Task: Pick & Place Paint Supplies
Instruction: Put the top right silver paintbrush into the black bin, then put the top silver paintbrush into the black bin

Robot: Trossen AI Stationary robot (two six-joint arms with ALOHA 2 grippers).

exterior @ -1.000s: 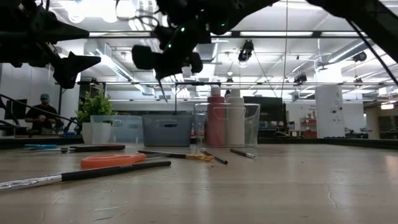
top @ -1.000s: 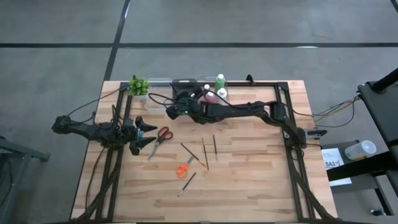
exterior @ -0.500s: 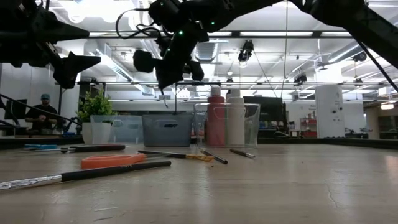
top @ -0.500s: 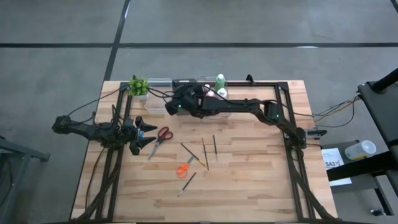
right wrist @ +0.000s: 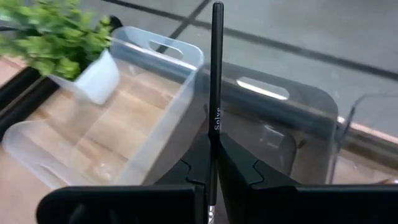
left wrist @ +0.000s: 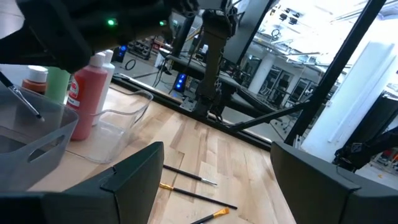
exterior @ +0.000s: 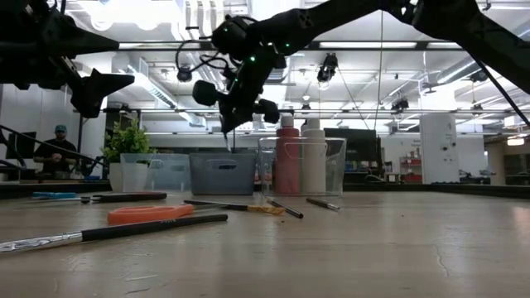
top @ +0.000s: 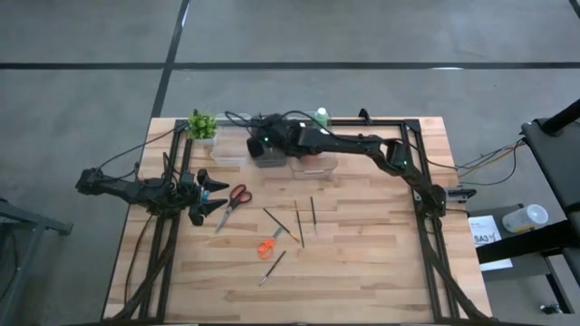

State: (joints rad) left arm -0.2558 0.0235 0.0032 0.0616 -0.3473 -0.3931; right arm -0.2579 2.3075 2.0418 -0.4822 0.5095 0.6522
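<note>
Right wrist view shows the right gripper (right wrist: 211,163) pinched tight on a thin brush (right wrist: 216,74), its long axis running lengthwise out over the dark bin (right wrist: 273,134). Left gripper (top: 210,192), fingers spread and empty, waits well away from that bin.

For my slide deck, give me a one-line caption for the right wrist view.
Right gripper shut on a thin dark-handled brush, held over the dark bin beside the clear bin.
</note>
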